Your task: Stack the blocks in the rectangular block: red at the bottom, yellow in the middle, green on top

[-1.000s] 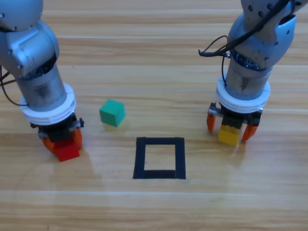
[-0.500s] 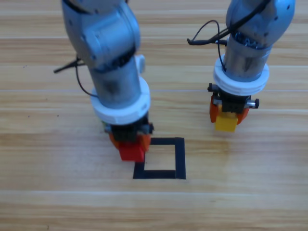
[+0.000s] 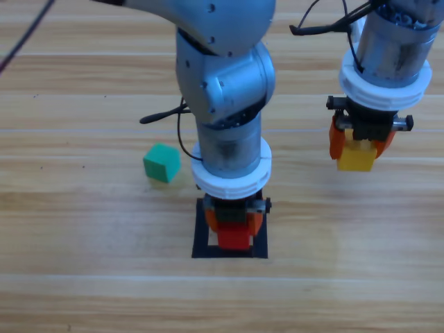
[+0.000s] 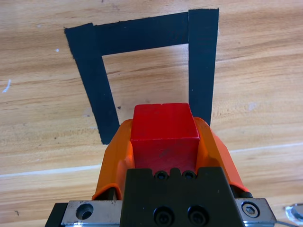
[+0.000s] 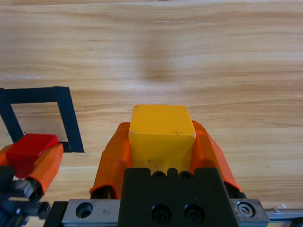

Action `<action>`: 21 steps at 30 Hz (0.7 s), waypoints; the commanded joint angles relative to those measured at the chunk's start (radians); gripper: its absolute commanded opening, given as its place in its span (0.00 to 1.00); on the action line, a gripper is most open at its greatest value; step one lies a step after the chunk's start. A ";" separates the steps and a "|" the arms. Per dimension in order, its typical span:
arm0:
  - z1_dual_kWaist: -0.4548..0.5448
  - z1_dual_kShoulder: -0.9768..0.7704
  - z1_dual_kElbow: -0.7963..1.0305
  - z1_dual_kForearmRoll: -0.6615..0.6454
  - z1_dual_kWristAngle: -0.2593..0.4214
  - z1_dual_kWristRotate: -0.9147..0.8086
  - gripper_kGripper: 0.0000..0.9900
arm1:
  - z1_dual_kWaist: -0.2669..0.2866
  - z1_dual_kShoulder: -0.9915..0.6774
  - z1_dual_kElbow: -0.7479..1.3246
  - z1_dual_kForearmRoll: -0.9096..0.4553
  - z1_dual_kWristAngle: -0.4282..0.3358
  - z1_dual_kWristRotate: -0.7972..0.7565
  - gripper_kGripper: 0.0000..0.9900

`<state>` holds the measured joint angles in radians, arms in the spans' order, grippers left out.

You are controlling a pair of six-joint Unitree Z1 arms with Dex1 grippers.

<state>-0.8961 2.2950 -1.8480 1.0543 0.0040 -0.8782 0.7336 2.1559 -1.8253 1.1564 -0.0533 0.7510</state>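
Observation:
My left gripper (image 3: 234, 232) is shut on the red cube (image 3: 234, 238) and holds it over the black tape rectangle (image 3: 201, 244). In the left wrist view the red cube (image 4: 164, 130) sits between the orange jaws, with the tape outline (image 4: 142, 33) just beyond it. Off to the upper right, my right gripper (image 3: 358, 154) is shut on the yellow cube (image 3: 356, 157), held above the table. The yellow cube (image 5: 161, 135) fills that gripper's jaws in the right wrist view, where the red cube (image 5: 28, 147) shows at lower left. The green cube (image 3: 161, 163) rests on the wood, left of the rectangle.
The left arm's grey body (image 3: 225, 83) reaches down the middle of the high view and covers most of the rectangle's far side. A black cable (image 3: 319, 28) loops off the right arm.
The left gripper has carried the red cube rightward from the rectangle's left corner to over its inside. The right gripper has moved right and farther back with the yellow cube.

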 commanded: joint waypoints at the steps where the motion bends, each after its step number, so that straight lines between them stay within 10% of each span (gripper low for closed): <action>1: -0.017 0.070 -0.039 0.032 0.001 -0.019 0.00 | 0.006 -0.002 0.017 0.011 0.016 -0.027 0.00; 21: 0.000 0.104 -0.048 0.033 0.007 -0.016 0.00 | 0.006 -0.001 0.027 0.011 0.016 -0.044 0.00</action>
<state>-0.8965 2.3453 -1.9028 1.0804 0.0041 -0.8894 0.7336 2.1523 -1.8234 1.1564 -0.0526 0.7167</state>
